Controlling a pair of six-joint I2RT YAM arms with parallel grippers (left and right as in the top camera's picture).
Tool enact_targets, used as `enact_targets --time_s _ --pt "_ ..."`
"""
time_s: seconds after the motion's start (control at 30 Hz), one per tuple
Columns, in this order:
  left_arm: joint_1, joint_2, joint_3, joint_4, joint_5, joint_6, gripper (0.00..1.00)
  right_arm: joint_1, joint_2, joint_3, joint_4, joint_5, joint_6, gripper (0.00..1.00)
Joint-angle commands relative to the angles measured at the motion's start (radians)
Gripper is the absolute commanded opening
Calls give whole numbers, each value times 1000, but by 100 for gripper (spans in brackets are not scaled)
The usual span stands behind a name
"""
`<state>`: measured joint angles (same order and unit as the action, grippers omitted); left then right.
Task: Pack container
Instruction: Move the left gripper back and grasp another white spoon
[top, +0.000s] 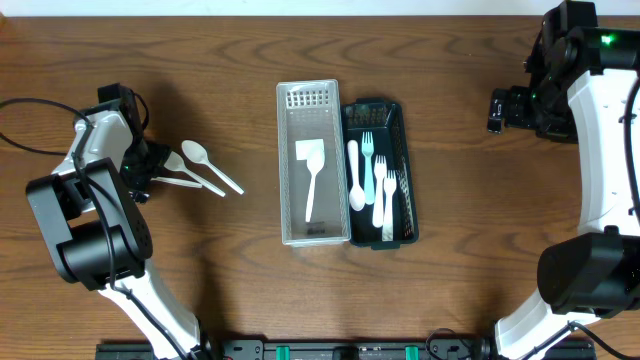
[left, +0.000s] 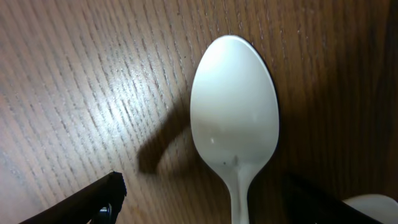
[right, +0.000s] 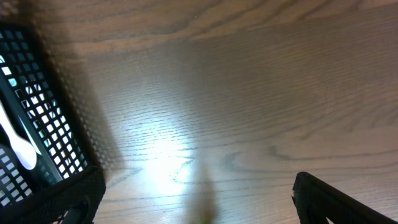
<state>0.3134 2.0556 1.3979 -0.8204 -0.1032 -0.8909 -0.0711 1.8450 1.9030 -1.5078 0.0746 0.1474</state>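
I am hovering my left gripper (left: 202, 205) with its jaws standing apart, one finger on each side of the handle of a white spoon (left: 235, 118) that is lying on the wooden table (left: 93, 74); I am not gripping it. I am holding my right gripper (right: 199, 202) wide open over the wood to the right of the dark basket (right: 37, 93), which is sitting beside the clear tray (top: 284, 170), well apart from the spoon.
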Motion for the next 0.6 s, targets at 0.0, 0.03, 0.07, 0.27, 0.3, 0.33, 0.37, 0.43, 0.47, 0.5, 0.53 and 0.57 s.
enact_targets --time_s 0.0,0.03,0.07,0.27,0.3,0.33,0.37,0.43,0.47,0.5,0.53,0.57 --pt "5 32 -3 0 -2 -4 83 7 0 -2 -5 -4 -14 99" --pt "5 38 -3 0 -2 -4 83 7 -1 -2 -5 -4 -14 99" --pt "5 43 -3 0 -2 -4 83 7 -1 -2 -5 -4 -14 99" --pt "4 51 -3 -8 -2 -4 80 7 -1 -2 -4 -4 -14 99" --pt "4 50 -3 -10 -2 -4 77 7 0 -2 -3 -4 -14 99" --pt "4 51 -3 -13 -2 -4 73 7 0 -2 -3 -4 -14 99" --pt "4 50 -3 -16 -2 -4 65 7 0 -2 -3 -4 -14 99" --pt "4 50 -3 -23 -2 -4 55 7 0 -2 -3 -4 -14 99" --pt "4 51 -3 -27 -2 -4 51 7 0 -2 -3 -4 -14 99" --pt "5 51 -3 -30 -2 -4 49 7 -1 -2 -3 -4 -14 99" --pt "4 50 -3 -31 -2 -4 44 7 0 -2 -3 -4 -14 99" --pt "4 50 -3 -32 -2 -4 41 7 0 -2 -3 -4 -14 99"
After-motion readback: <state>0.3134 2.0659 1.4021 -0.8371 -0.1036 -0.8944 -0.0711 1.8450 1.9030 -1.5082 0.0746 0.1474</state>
